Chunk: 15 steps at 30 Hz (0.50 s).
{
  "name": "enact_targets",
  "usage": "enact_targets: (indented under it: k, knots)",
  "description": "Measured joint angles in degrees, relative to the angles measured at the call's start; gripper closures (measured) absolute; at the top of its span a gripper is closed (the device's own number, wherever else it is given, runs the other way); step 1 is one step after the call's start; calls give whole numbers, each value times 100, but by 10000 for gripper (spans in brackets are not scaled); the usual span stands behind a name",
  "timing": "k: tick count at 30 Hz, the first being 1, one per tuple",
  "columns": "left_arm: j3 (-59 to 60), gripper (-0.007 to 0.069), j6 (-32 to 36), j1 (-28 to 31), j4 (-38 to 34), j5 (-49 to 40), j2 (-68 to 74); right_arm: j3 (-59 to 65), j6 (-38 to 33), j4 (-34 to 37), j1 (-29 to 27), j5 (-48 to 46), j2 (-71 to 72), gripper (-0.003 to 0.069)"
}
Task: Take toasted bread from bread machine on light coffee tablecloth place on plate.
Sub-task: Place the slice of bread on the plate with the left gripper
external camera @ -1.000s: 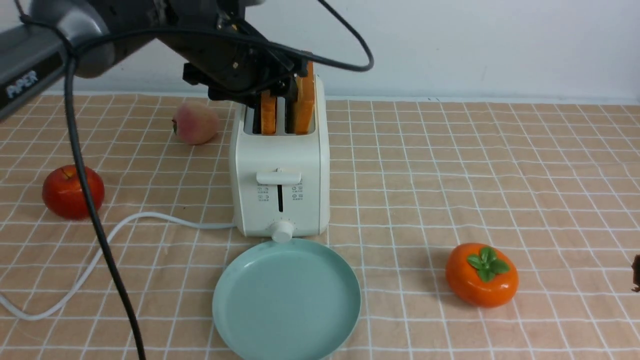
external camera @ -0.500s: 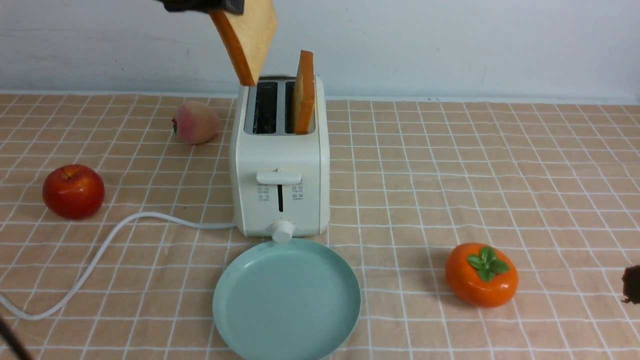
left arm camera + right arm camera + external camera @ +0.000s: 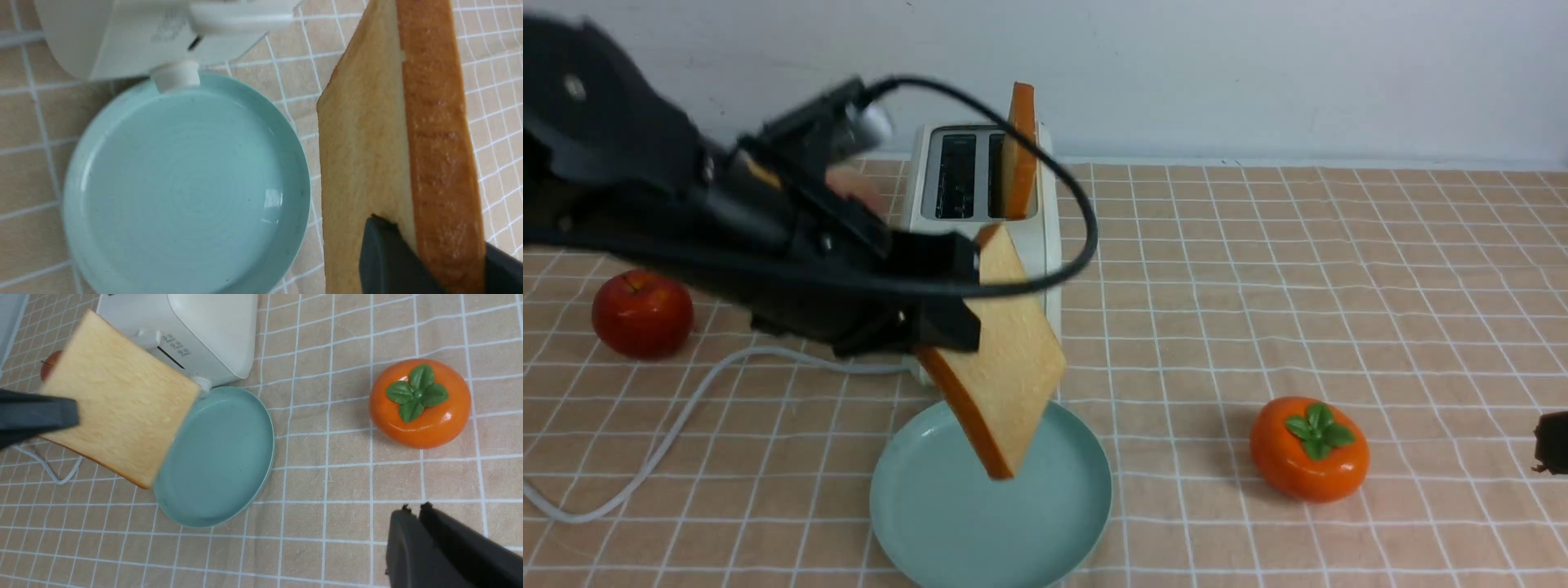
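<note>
While the left gripper is clamped on one corner of a slice, the slice hangs tilted on edge, reaching down and to the right from the fingers; its lowest corner is over the plate and apart from it, so the next move is probably to lower it and lay it flat; the second slice stands in the toaster; the right gripper, jaws together and empty, waits well off to the right.

The light coffee tablecloth carries the bread machine, plate, apple and persimmon.
</note>
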<state>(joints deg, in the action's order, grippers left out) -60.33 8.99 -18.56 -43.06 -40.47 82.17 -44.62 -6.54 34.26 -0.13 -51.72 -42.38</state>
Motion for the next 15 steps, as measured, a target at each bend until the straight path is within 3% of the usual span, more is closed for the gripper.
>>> enact_targets:
  k: [1, 3, 7, 11, 14, 15]
  knots:
    - [62, 516, 67, 0, -85, 54, 0, 0, 0, 0, 0, 0, 0, 620]
    - [665, 516, 934, 0, -1244, 581, 109, 0, 0, 0, 0, 0, 0, 615]
    - [1060, 516, 2006, 0, -2640, 855, 466, 0, 0, 0, 0, 0, 0, 610]
    - [1147, 515, 2528, 0, -3064, 1021, 907, 0, 0, 0, 0, -5, 0, 603]
    - [1152, 488, 2588, 0, -3025, 1069, 1050, 0, 0, 0, 0, -6, 0, 601]
    - [1157, 444, 2605, 0, -2932, 1091, 1116, 0, 0, 0, 0, -6, 0, 599]
